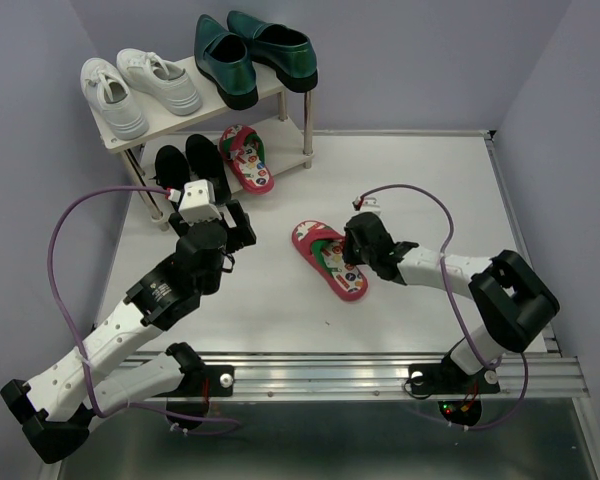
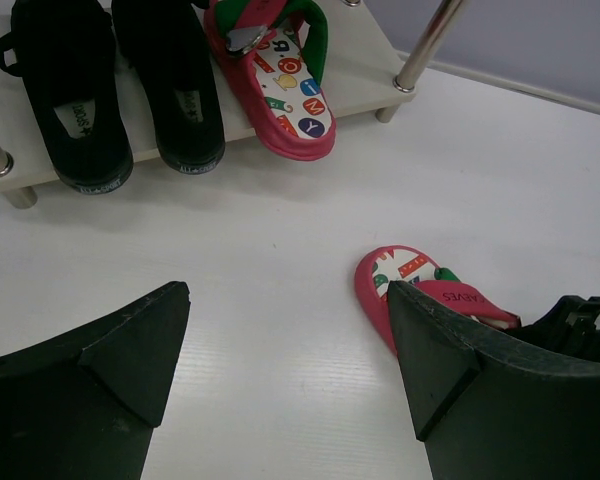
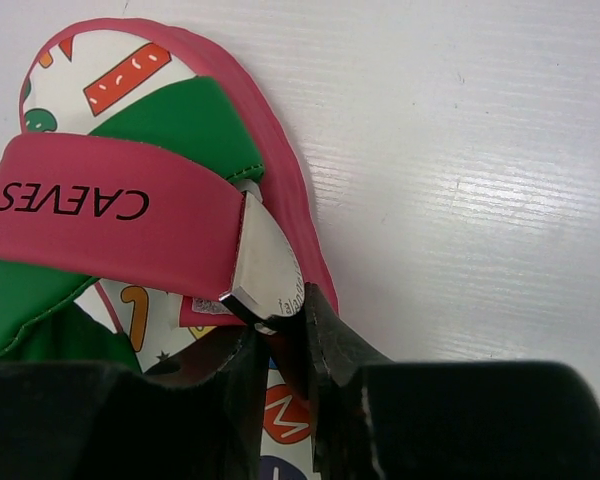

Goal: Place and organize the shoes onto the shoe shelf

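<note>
Right claw (image 3: 285, 335) is closed on the flip-flop (image 3: 110, 200). Its two fingers (image 3: 335, 350) are pinched together at the side of the pink strap, just under the silver tag, with the printed footbed below them. From above, this claw (image 1: 352, 262) sits at the edge of the flip-flop (image 1: 330, 262) on the side nearer its own arm, low over the white bench (image 1: 430, 180). The flip-flop lies flat on the bench, sole down and set at a slant. Bare bench (image 3: 460, 150) spreads out to the side of the claw away from the strap.

Left claw (image 2: 288, 290) hangs wide open with nothing between its fingers, above bare bench (image 2: 280, 220). The same flip-flop (image 2: 405, 275) shows just past its right finger, not touching it. Ahead of this claw stands the shelf (image 2: 370, 70). On the lower board, straight ahead and a little to the left, stand the black shoes (image 2: 75, 100) side by side. A second flip-flop (image 2: 285, 85) lies next to them, its end hanging over the board's near edge.

In the overhead view the shelf (image 1: 185, 115) lies well beyond the right claw, across the bench and over towards the left arm. Its top board holds the green loafers (image 1: 225, 60) on the end nearer the right claw and white sneakers (image 1: 160, 80) on the far end. Below them are the black shoes (image 1: 185, 160) and the second flip-flop (image 1: 247, 158).
</note>
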Robot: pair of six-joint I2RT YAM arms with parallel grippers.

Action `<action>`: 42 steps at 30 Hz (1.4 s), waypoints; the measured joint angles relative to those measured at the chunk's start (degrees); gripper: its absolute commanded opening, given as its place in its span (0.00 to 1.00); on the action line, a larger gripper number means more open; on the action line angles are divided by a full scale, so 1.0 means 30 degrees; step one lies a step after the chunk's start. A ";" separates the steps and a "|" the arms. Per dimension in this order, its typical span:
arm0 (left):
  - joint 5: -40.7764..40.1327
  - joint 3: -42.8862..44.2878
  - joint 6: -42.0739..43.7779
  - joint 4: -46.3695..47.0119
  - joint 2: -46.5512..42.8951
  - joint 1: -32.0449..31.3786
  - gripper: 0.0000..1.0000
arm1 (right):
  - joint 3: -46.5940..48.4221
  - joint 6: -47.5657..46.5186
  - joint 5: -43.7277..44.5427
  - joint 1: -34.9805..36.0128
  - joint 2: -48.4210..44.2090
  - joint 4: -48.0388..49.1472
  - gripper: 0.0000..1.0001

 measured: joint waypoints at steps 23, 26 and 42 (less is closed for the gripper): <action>-0.0291 0.0000 0.0015 -0.0080 -0.0321 0.0000 0.91 | 0.7191 -0.0488 0.1195 -0.0415 0.2776 -0.0299 0.01; -0.0474 0.0000 0.0029 -0.0131 -0.0576 0.0000 0.91 | 0.8269 -0.0597 0.1341 -0.0641 0.3490 -0.0372 0.01; -0.0780 0.0000 -0.0007 -0.0466 -0.1071 0.0000 0.91 | 1.6728 -0.1115 0.1464 -0.1290 0.9092 -0.0714 0.01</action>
